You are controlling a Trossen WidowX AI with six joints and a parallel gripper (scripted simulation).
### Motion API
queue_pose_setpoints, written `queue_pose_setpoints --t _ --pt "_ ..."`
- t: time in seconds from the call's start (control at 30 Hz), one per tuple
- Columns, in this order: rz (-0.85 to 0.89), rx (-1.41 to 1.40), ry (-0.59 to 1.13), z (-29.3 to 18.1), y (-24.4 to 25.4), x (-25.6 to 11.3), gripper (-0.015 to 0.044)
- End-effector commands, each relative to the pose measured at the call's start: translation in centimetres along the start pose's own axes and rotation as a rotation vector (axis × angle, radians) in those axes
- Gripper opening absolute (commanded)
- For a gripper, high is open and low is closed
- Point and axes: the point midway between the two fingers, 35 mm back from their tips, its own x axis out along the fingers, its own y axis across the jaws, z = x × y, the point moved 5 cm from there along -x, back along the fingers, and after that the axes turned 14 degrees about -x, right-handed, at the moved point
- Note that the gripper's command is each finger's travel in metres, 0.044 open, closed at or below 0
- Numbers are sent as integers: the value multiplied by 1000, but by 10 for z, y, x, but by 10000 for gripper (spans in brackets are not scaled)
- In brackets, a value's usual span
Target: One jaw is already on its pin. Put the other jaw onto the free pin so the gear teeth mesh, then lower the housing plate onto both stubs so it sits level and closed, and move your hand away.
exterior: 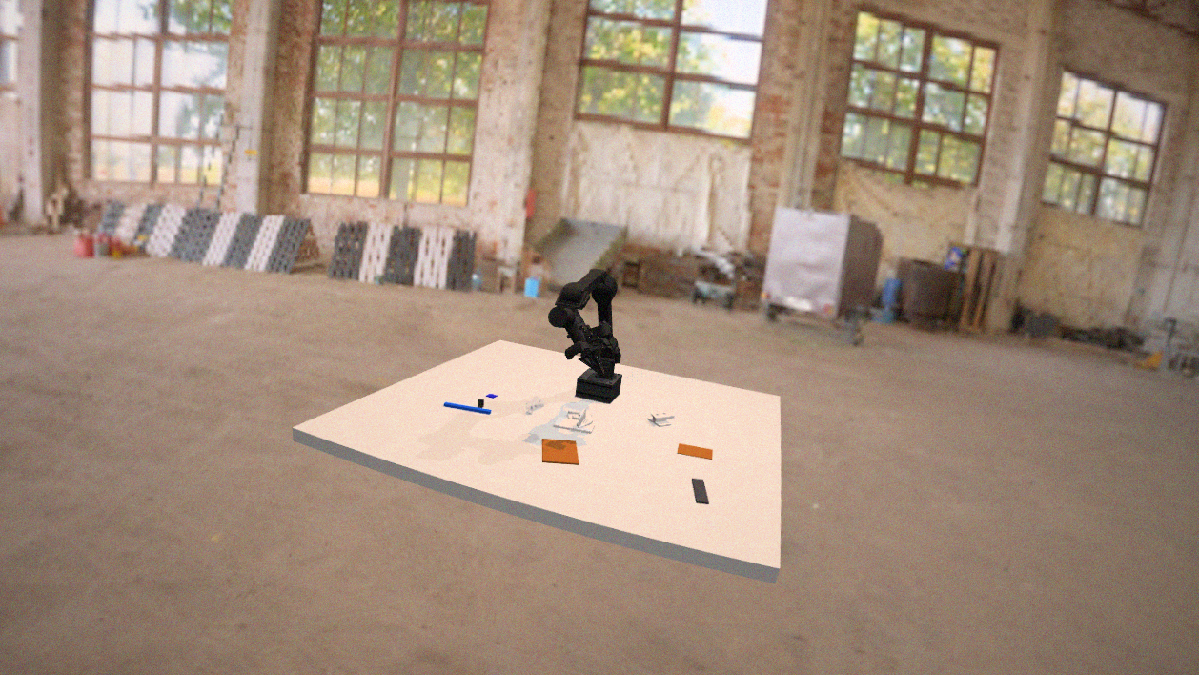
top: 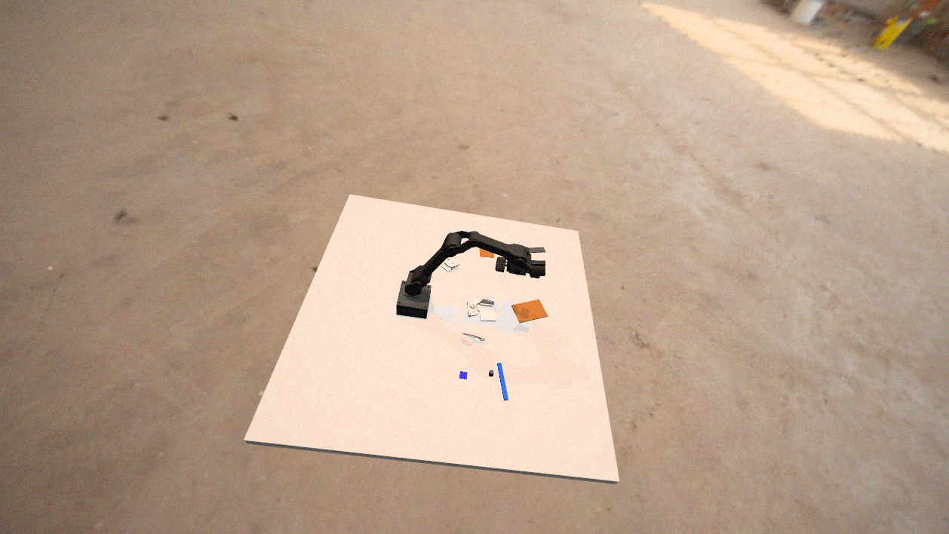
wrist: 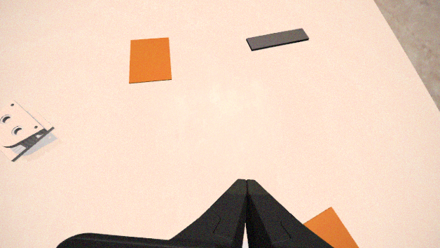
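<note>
My gripper (wrist: 245, 188) is shut, its fingertips touching with nothing between them, high above the white table. The white base plate (top: 488, 317) (exterior: 574, 428) lies near the table's middle with a raised part on it; the pins and teeth are too small to make out. A thin white piece (top: 474, 337) (exterior: 533, 406), seemingly the loose jaw, lies apart from it on the blue bar's side. A white part with round holes (top: 450, 265) (exterior: 660, 418) (wrist: 21, 120), seemingly the housing plate, is on the other side of the base, at the left edge of the wrist view.
A large orange panel (top: 536, 308) (exterior: 554, 457) (wrist: 334, 231), a small orange panel (top: 486, 253) (exterior: 694, 451) (wrist: 150, 60) and a dark bar (exterior: 701, 492) (wrist: 278, 39) lie flat. A blue bar (top: 502, 382) (exterior: 467, 408), a black block (top: 490, 372) (exterior: 480, 402) and a blue square (top: 463, 375) (exterior: 491, 395) lie farther off.
</note>
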Motion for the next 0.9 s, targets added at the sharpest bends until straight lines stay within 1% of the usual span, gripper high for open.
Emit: queue_pose_setpoints --t 0.0,0.87 --pt "-1 95 55 -17 5 -3 0" --pt "-89 715 391 -122 48 -40 0"
